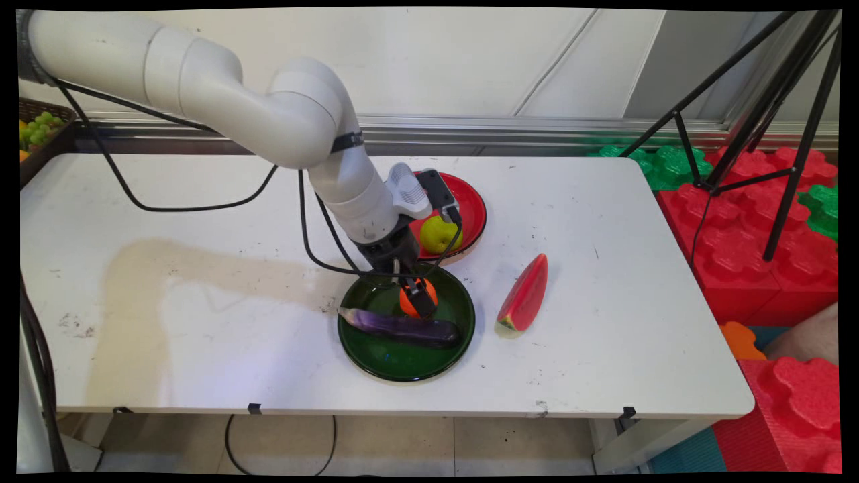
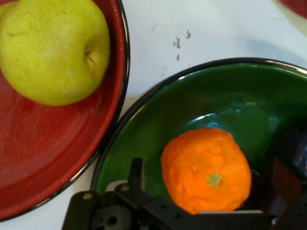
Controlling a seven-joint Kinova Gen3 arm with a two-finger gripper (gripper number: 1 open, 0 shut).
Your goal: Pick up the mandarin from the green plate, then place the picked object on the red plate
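Note:
My gripper (image 1: 417,298) reaches down into a green plate (image 1: 402,365) at the table's middle front. Its fingers stand either side of an orange (image 1: 407,302) that rests in the plate, with small gaps showing in the hand view, so it is open. The hand view shows the orange (image 2: 206,167) close up, stem end facing me, inside the green plate (image 2: 230,91). A purple eggplant (image 1: 402,327) lies across the same plate, just in front of the orange. Behind it stands a red plate (image 1: 472,208) holding a yellow-green apple (image 1: 437,233), seen also in the hand view as plate (image 2: 38,158) and apple (image 2: 53,48).
A watermelon slice (image 1: 525,295) lies on the table to the right of the green plate. A dark basket of fruit (image 1: 40,127) sits at the back left corner. Black tripod legs (image 1: 772,134) and red and green foam blocks (image 1: 751,228) stand beyond the table's right edge.

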